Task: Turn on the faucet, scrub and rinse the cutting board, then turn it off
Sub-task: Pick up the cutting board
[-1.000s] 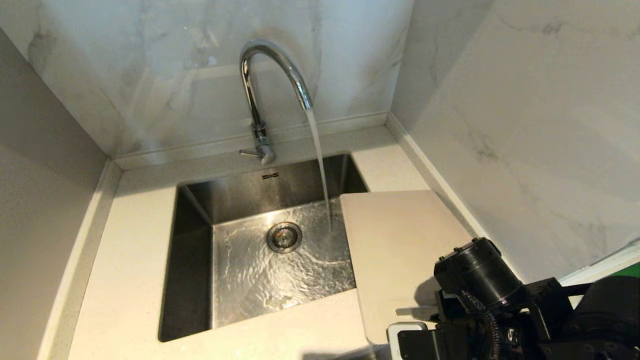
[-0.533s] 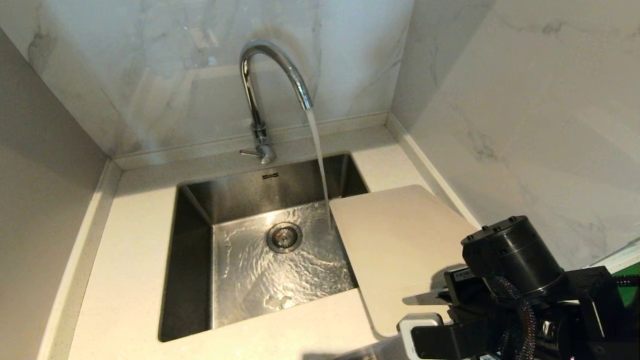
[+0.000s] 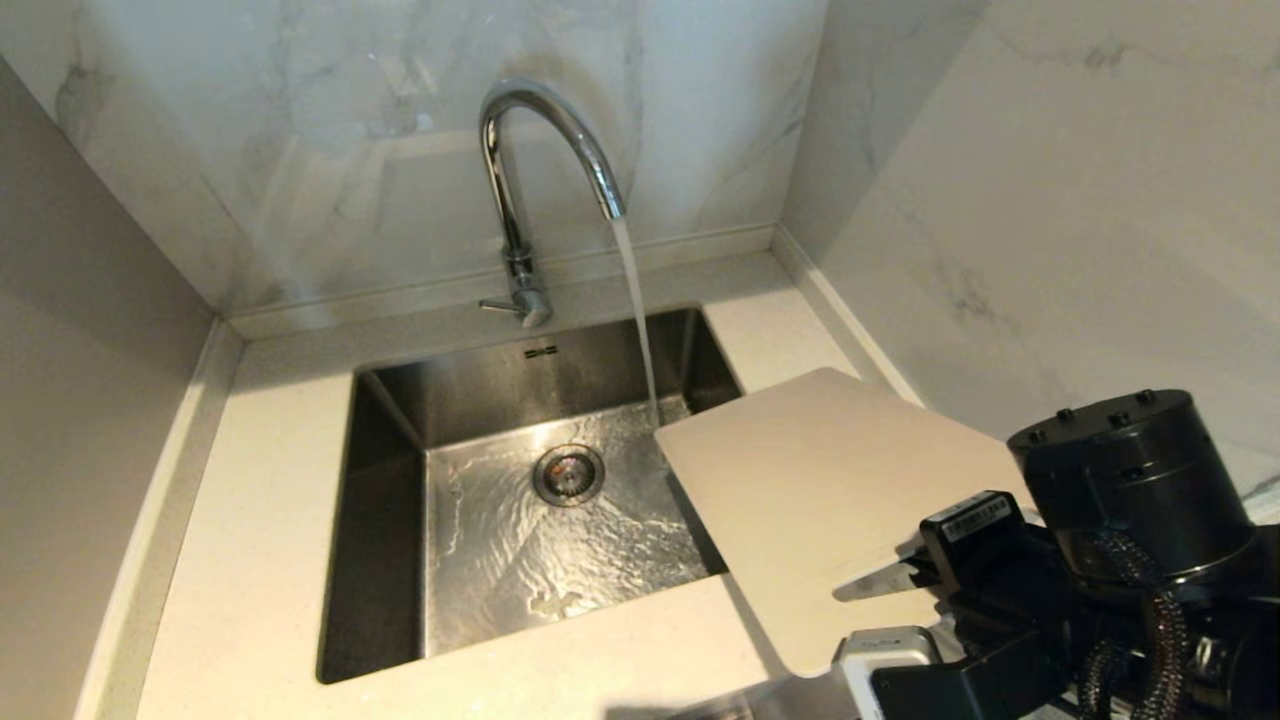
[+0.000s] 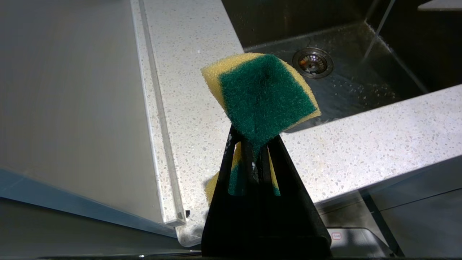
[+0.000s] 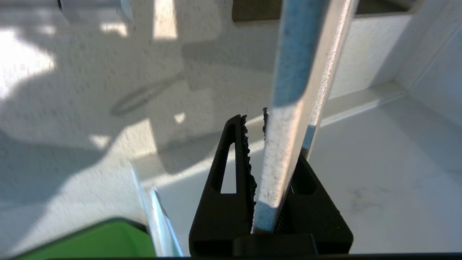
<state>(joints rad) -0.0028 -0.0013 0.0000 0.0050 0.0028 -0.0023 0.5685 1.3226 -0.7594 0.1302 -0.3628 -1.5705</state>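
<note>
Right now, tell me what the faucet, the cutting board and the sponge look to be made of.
Faucet: polished chrome-like metal, going by its mirror reflections.
Cutting board: probably plastic; thin, matte beige-white, with a faintly speckled edge in the right wrist view.
Sponge: soft yellow foam with a coarse green fibrous scouring face, squashed and folded where the left gripper pinches it.

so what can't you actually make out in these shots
- Cutting board, head view: its near end, with the handle cutout, is partly covered by the right gripper and arm.
- Cutting board, right wrist view: only its edge shows between the fingers; its faces cannot be judged.
- Left gripper: outside the head view; the sponge it clamps covers the fingertips.
- Faucet: cut out of both wrist views; only the falling water shows in the left wrist view.
</note>
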